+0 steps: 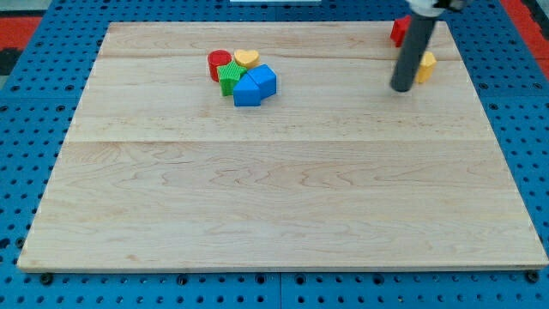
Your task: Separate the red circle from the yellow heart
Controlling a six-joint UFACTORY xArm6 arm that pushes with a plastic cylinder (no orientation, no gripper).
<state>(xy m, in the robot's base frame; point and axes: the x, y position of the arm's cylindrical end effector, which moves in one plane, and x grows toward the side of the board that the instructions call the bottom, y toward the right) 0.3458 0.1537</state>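
Note:
The red circle [219, 63] lies near the view's top, left of centre, touching the yellow heart [246, 58] on its right. A green block [231, 77] sits just below them, and two blue blocks [248, 89] [263, 79] press against it at the lower right. My tip [401, 88] is far to the view's right of this cluster, resting on the board and apart from it. Beside the rod are a red block [399, 30], partly hidden, and a yellow block [425, 64], also partly hidden.
The wooden board [274, 189] lies on a blue perforated base [26, 172]. The red and yellow blocks by the rod sit close to the board's top right corner.

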